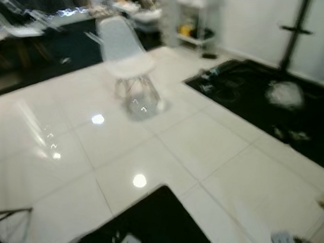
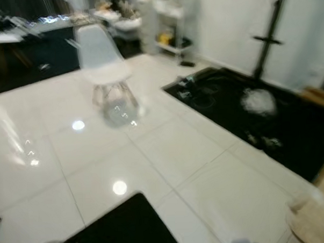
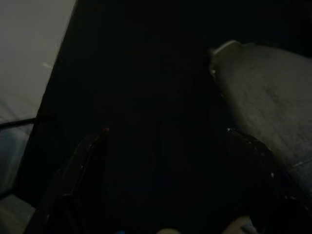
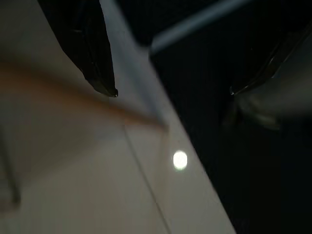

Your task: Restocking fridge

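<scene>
Floor (image 1: 206, 146): glossy white tiles with light reflections.
Chair (image 1: 124, 53): white, far, centre-left.
Black rug (image 1: 257, 96): far right.
Second black mat (image 1: 150, 224): near, centre.
Black stand (image 1: 298, 29): far right.

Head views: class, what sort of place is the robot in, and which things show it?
Probably an open-plan living or dining room in a home: glossy white floor tiles, a white chair, black rugs, and a cluttered shelf by the far wall.

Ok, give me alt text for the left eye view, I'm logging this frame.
Blurred view of a glossy white tiled floor with a white chair standing ahead. A black rug lies to the right with a black stand behind it, another dark mat sits near the bottom edge, and cluttered shelves line the back.
</scene>
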Controlling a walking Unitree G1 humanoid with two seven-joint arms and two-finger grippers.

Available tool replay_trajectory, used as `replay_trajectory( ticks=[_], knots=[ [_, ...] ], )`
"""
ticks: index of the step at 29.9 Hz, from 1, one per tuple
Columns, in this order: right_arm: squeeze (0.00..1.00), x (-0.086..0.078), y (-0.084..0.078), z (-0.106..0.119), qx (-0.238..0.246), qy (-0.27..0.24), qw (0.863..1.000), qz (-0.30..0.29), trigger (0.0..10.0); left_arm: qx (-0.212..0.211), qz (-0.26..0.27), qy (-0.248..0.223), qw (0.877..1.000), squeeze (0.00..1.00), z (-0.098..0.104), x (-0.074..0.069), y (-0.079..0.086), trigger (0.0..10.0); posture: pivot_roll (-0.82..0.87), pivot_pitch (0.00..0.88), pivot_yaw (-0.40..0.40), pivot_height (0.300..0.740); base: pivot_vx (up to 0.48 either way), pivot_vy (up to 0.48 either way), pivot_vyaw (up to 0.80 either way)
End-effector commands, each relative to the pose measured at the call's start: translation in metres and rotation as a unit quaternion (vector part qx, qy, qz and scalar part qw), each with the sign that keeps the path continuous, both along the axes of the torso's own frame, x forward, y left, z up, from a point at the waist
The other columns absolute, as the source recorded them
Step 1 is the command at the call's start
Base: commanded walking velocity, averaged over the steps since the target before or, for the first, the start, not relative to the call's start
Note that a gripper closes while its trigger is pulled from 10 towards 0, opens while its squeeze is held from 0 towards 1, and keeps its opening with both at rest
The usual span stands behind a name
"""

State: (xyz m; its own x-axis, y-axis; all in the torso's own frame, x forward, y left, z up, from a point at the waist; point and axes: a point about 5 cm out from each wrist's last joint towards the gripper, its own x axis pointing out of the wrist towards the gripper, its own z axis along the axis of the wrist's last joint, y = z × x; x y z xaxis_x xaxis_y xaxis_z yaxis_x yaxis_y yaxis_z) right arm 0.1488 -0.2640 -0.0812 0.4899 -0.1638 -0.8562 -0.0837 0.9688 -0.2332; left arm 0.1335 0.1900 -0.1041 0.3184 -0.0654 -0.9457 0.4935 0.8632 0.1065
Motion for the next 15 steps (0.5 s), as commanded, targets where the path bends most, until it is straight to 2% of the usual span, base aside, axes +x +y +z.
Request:
replay_trajectory(
  ticks=[1, 4, 9, 14, 15],
  knots=[
    [0.0, 0.002, 0.012, -0.003, 0.011, 0.003, 1.0, 0.026, 10.0, -0.004, -0.003, 0.033, 0.999, 0.0, -0.006, -0.017, -0.002, 10.0, -0.05, 0.0, 0.021, 0.74, 0.247, 0.0, 0.64],
    [0.0, 0.004, 0.012, -0.002, 0.008, 0.001, 0.999, 0.033, 10.0, -0.004, -0.003, 0.033, 0.999, 0.0, -0.006, -0.017, -0.002, 10.0, -0.05, 0.0, 0.021, 0.74, 0.247, 0.0, 0.64],
    [0.0, 0.011, 0.012, 0.001, -0.002, -0.01, 0.999, 0.043, 10.0, -0.005, 0.0, 0.034, 0.999, 0.0, -0.006, -0.018, -0.002, 10.0, -0.05, 0.0, 0.024, 0.74, 0.096, 0.0, 0.0],
    [0.0, 0.037, 0.014, 0.013, 0.003, -0.053, 0.997, 0.051, 10.0, -0.008, 0.003, 0.029, 1.0, 0.0, -0.005, -0.016, -0.002, 10.0, -0.05, 0.0, 0.029, 0.74, 0.0, 0.0, 0.0],
    [0.0, 0.037, 0.014, 0.013, 0.003, -0.053, 0.997, 0.051, 10.0, -0.008, 0.003, 0.029, 1.0, 0.0, -0.005, -0.016, -0.002, 10.0, -0.05, 0.0, 0.029, 0.74, 0.0, 0.0, 0.0]
  ],
)
